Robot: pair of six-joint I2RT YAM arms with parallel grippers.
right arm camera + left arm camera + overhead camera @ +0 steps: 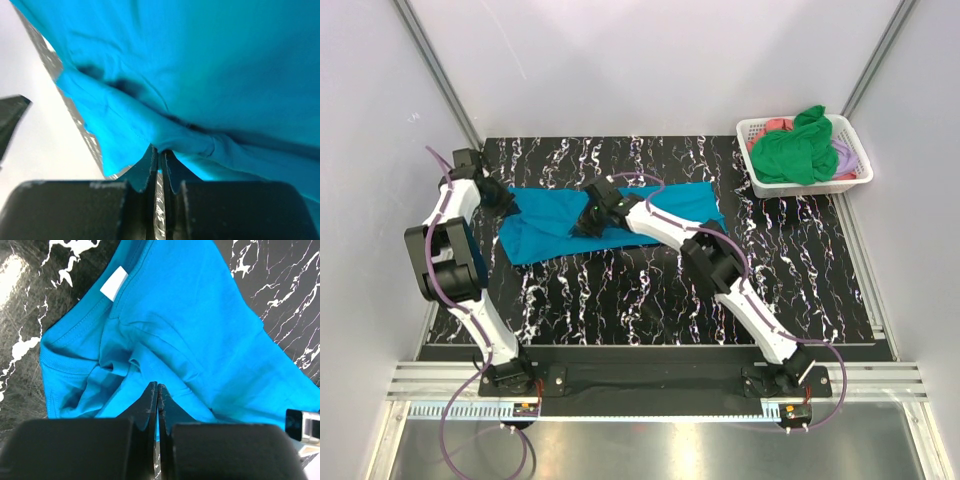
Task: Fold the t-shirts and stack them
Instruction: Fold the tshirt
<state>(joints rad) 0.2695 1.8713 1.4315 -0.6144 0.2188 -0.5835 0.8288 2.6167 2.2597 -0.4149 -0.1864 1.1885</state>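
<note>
Both arms bend forward over the table (650, 300). The left end effector (508, 203) is far-left and the right end effector (588, 222) is mid-table, jaws pressed together.

Robotics lab test cell: bare white panel walls (650, 60) braced by aluminium struts (436, 70), a black marble-patterned desk (620, 300), and a cabled left arm (448, 262) and right arm (740, 290) bolted to a slotted metal rail (895, 381).

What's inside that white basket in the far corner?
A crumpled bright green t-shirt fills the white basket, lying on top. Bits of coral-pink cloth and lilac cloth peek out beside it. The green one covers whatever lies deeper.
</note>
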